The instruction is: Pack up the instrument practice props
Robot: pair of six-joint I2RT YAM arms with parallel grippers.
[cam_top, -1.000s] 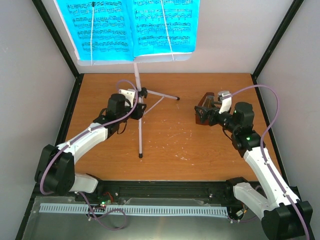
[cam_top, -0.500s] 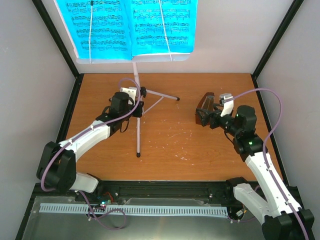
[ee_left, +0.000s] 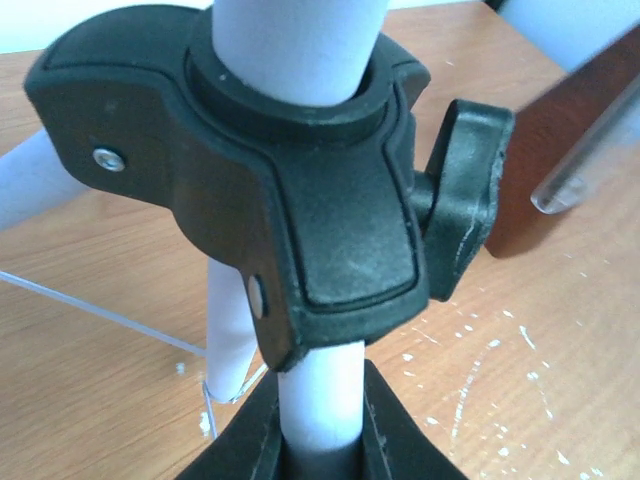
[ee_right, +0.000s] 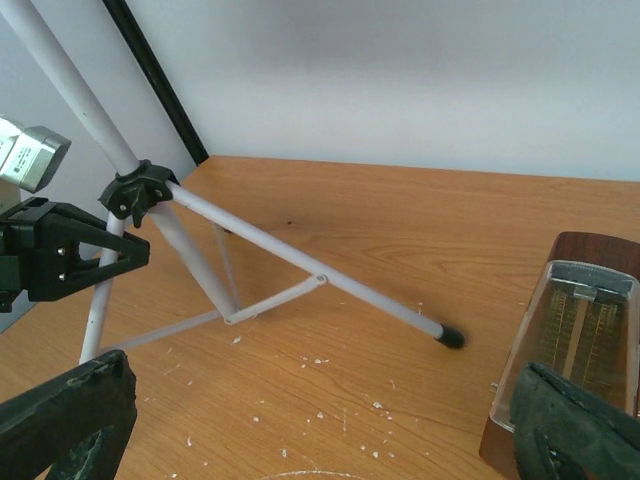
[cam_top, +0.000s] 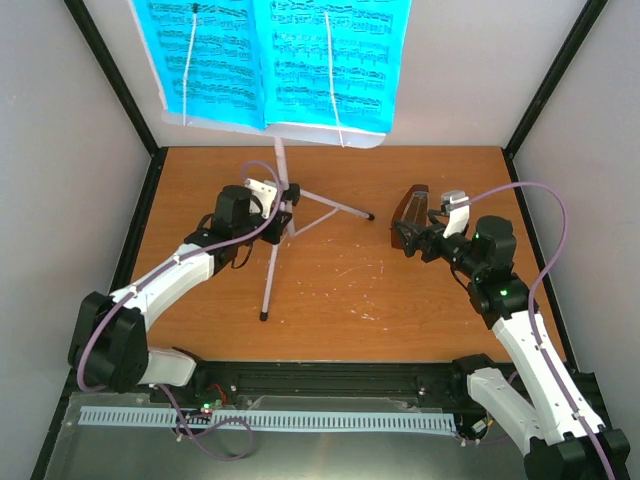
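Pale walls box in a wooden counter (cam_top: 340, 300). From overhead, the music stand (cam_top: 279, 165) rises at about 11 o'clock, leaning a little, with its sheet-music pages (cam_top: 330, 60) spread on the desk toward 12 o'clock. The left gripper (cam_top: 272, 210) sits on the stand's tube just under the tripod collar. That is probably a hold for steadying or shifting the whole stand before it is folded. The metronome (cam_top: 408, 212) stands at 2 o'clock, and the right gripper (cam_top: 422, 243) is just beside it on its 5 o'clock side, seemingly lining up a grasp. In the left wrist view, the dark fingers (ee_left: 255, 445) at 6 o'clock press against both sides of the white tube (ee_left: 318, 410) below the black collar (ee_left: 330, 220), pinching it. A clamp knob (ee_left: 462, 190) juts out at 3 o'clock. In the right wrist view, the fingers (ee_right: 65, 420) are spread wide, one at 8 o'clock and one at 4 o'clock, and nothing lies between them. The metronome's clear front shows just behind the 4 o'clock finger, outside the gap. I cannot tell whether that finger touches the metronome.
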